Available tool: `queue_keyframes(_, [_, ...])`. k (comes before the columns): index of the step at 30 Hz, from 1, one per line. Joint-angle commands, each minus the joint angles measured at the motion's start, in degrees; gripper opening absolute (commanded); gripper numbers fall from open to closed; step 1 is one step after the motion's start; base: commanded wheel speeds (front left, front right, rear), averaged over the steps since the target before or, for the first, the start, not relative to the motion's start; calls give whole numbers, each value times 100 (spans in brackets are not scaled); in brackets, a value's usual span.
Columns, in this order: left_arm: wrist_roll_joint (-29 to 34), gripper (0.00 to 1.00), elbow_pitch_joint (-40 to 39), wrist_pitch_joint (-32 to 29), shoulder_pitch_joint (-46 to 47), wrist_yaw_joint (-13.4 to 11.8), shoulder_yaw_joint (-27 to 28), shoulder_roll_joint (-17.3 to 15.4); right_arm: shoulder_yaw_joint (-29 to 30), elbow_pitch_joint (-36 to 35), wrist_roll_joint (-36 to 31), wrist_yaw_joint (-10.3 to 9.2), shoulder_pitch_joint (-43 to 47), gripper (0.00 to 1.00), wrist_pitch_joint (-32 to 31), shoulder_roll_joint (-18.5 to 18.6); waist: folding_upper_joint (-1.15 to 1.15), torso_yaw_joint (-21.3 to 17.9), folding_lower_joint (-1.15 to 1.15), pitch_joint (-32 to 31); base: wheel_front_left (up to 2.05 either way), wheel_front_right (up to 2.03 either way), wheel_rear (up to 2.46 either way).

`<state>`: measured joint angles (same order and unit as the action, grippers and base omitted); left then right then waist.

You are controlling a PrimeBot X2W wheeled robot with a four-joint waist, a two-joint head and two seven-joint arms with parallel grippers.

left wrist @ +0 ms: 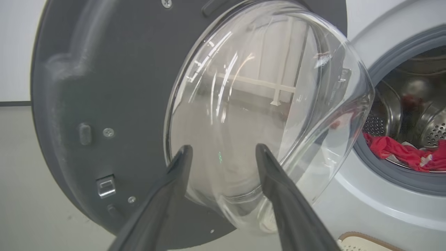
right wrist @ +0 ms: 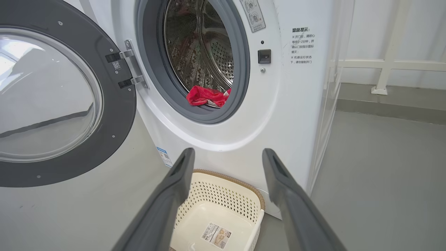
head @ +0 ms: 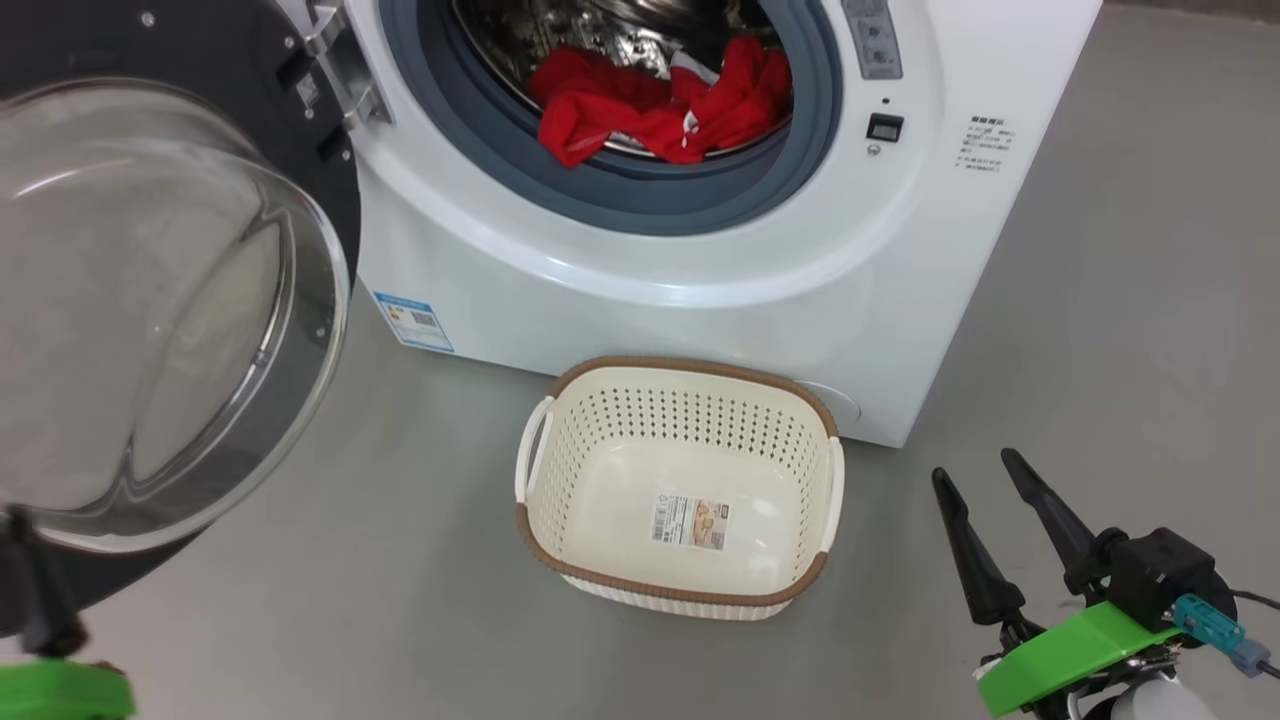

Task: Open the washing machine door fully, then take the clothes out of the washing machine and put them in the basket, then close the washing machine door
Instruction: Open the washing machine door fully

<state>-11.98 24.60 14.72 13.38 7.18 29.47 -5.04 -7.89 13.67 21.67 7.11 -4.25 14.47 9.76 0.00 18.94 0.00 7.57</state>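
Note:
The washing machine (head: 700, 290) stands with its door (head: 200, 50) swung out to the left, glass bowl facing me. Red clothes (head: 660, 105) lie at the front of the steel drum, partly over the grey gasket. On the floor before the machine sits the cream basket (head: 560, 385), holding just a label sticker. My left gripper (left wrist: 223, 148) is open, its fingers spread in front of the door's glass bowl (left wrist: 264, 104); whether they touch it I cannot tell. At the lower right, my right gripper (head: 973, 465) is open and holds nothing, to the right of the basket (right wrist: 226, 174).
Grey floor surrounds the machine and basket. A white rail (right wrist: 383, 64) runs along the wall to the right of the machine. The door hinge (head: 345, 75) and latch socket (head: 885, 127) flank the drum opening. A blue label (head: 415, 320) is on the machine's lower front.

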Motion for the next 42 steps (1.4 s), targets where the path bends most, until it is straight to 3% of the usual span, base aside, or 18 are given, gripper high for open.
queue_keyframes(1, [-25, 99, -225, 28, -65, 30, 64, -180, -77, -129, 29, 37, 5, 100, 52, 8, 0, -25, 0, -70, 0, 0, 0])
queue_keyframes(10, [-132, 100, -1207, 28, -848, 30, -798, 107, 98, -189, 38, 37, 194, 100, 52, -66, 0, -326, 0, -210, 0, 0, 0])
queue_keyframes(17, [-378, 100, -1595, 28, -1113, 30, -1568, 24, 348, -256, 29, 37, 285, 100, 52, -99, 0, -702, 0, -203, 0, 0, 0])
queue_keyframes(31, [-634, 100, -1886, 28, -1348, 30, -2340, -161, 838, -424, -13, 37, 407, 100, 52, -200, 0, -1590, 0, -153, 0, 0, 0])
queue_keyframes(42, [-676, 100, -2006, 28, -1287, 31, -2690, -157, 1099, -540, -42, 37, 460, 100, 52, -278, 0, -1955, 0, -32, 0, 0, 0])
